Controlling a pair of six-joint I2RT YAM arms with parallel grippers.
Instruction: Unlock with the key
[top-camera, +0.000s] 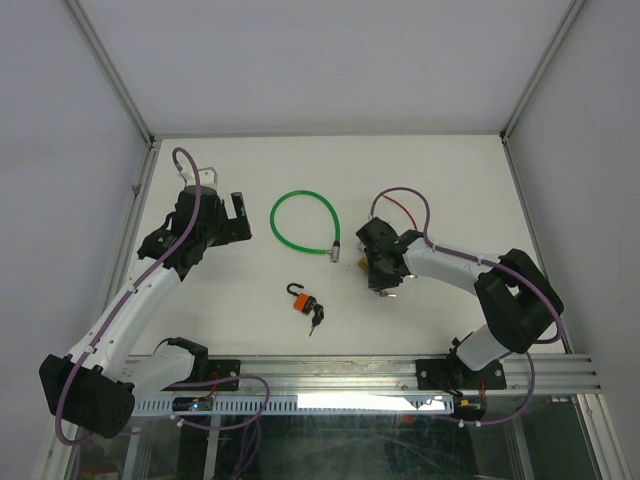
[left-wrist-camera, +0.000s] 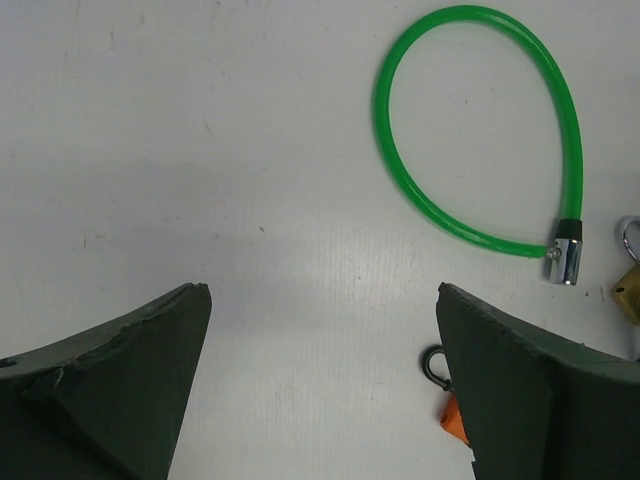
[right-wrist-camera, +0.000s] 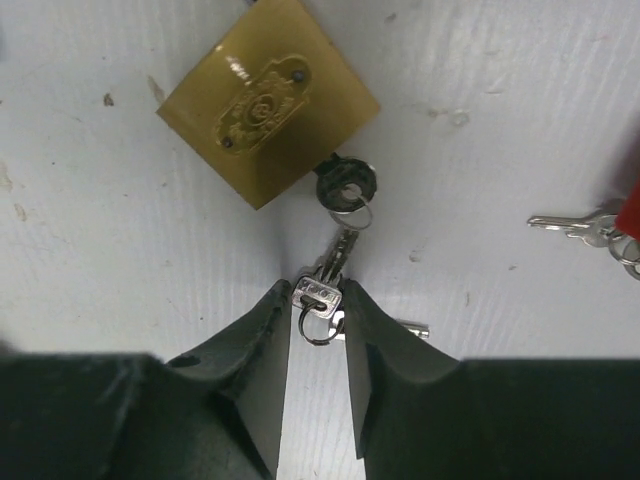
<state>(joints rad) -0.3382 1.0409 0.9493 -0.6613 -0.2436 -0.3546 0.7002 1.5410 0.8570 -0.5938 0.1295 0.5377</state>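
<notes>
A brass padlock (right-wrist-camera: 265, 110) lies flat on the white table. A black-headed key (right-wrist-camera: 345, 185) sits against its lower edge, apparently in the keyhole. A ring links it to a silver key (right-wrist-camera: 322, 293). My right gripper (right-wrist-camera: 318, 300) is shut on that silver key's head. In the top view the right gripper (top-camera: 385, 272) covers the padlock. My left gripper (top-camera: 228, 212) is open and empty at the left, above bare table (left-wrist-camera: 325, 300). The brass padlock shows at the right edge of the left wrist view (left-wrist-camera: 628, 292).
A green cable lock (top-camera: 305, 222) lies looped between the arms; it also shows in the left wrist view (left-wrist-camera: 380, 100). An orange padlock (top-camera: 303, 302) with small keys (top-camera: 316, 320) lies nearer the front; other keys show in the right wrist view (right-wrist-camera: 575, 228). Frame posts stand at the back corners.
</notes>
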